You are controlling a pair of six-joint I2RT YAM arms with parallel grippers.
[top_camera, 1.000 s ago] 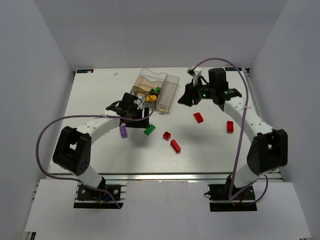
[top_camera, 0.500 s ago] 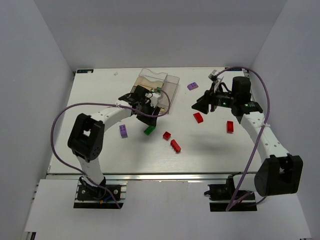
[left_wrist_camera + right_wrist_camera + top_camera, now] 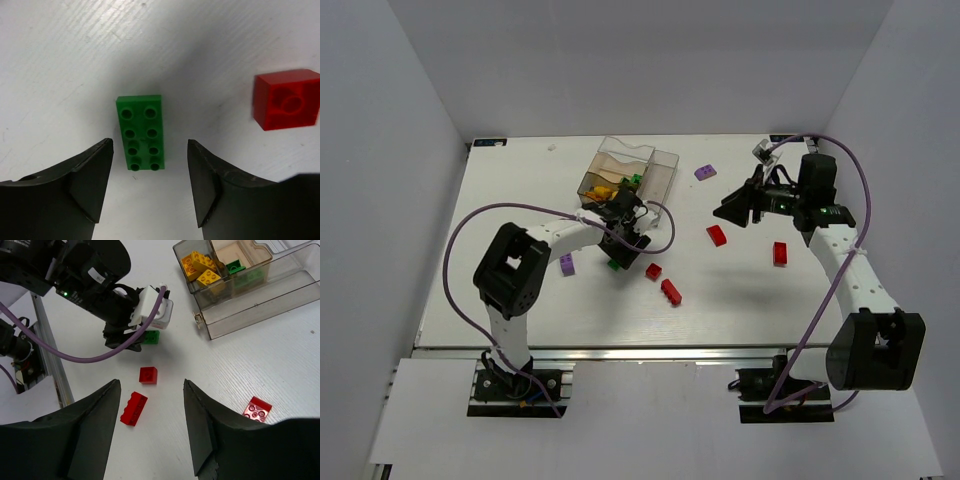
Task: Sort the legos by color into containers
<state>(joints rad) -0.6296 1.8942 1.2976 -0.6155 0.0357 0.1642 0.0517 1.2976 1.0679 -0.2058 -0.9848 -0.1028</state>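
1. Legos (image 3: 671, 291) lie loose on the white surface (image 3: 510, 190): four red ones, two purple bricks (image 3: 705, 172) and one green brick (image 3: 139, 133).
2. The green brick lies flat, studs up, near the box (image 3: 663, 178) on its near side, with a red brick (image 3: 286, 98) close by.
3. The left fingers (image 3: 90, 185) are spread wide, one on either side of the green brick's near end and clear of it. They hold nothing.
4. The right fingers (image 3: 95, 430) are likewise spread wide and empty, held above the surface to the right of the box.
5. The box stands at the far middle of the surface. One compartment holds yellow bricks (image 3: 200, 267); the adjoining one holds a green piece (image 3: 234, 266).
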